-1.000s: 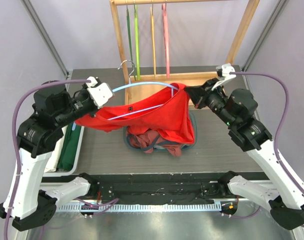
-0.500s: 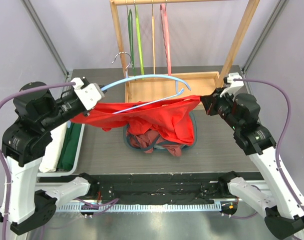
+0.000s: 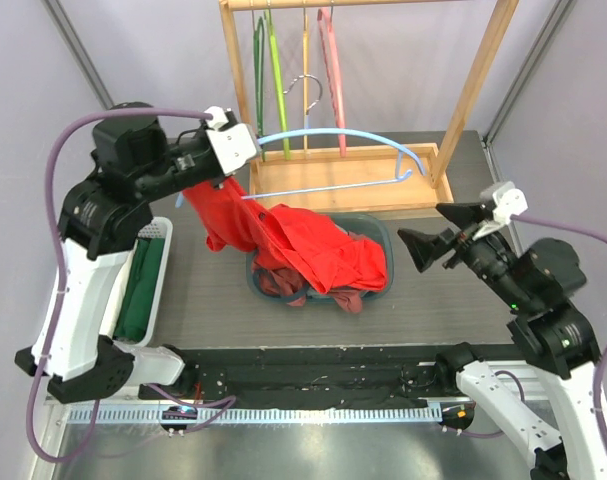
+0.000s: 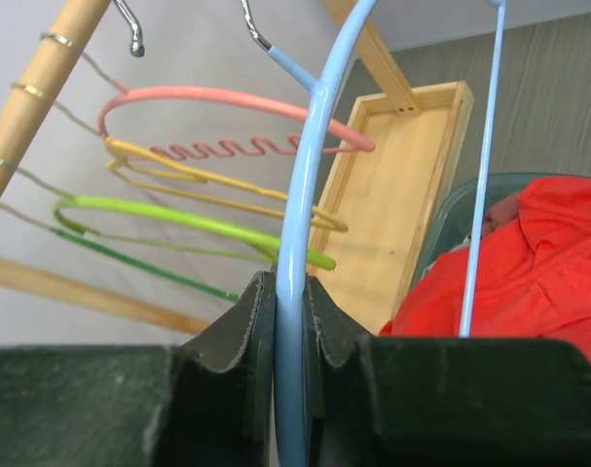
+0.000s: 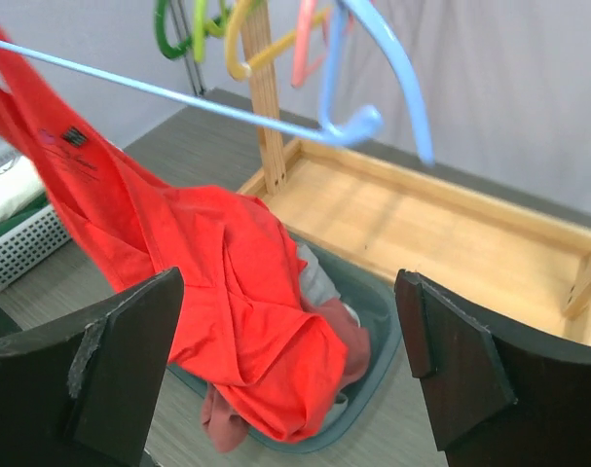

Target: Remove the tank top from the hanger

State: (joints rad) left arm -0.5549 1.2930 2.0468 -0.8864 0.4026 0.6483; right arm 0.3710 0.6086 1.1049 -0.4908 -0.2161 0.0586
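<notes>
Now let go at its right end: tank top point(image 3: 313, 255) slumped into basket point(image 3: 385, 238), upper corner possibly still caught on blue hanger point(image 3: 333, 135) beside left gripper point(image 3: 251, 160), clamped on the wire. Right gripper point(image 3: 433, 232) sprung apart, empty, drawn back.

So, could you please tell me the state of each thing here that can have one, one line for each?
left end effector, shut on the blue hanger, raised.
right end effector, open, empty.
blue hanger, held in the air, tilted.
tank top, one end up at the hanger, the rest slumped into the basket.
basket, partly filled.
rack hangers, hanging, bare.
</notes>
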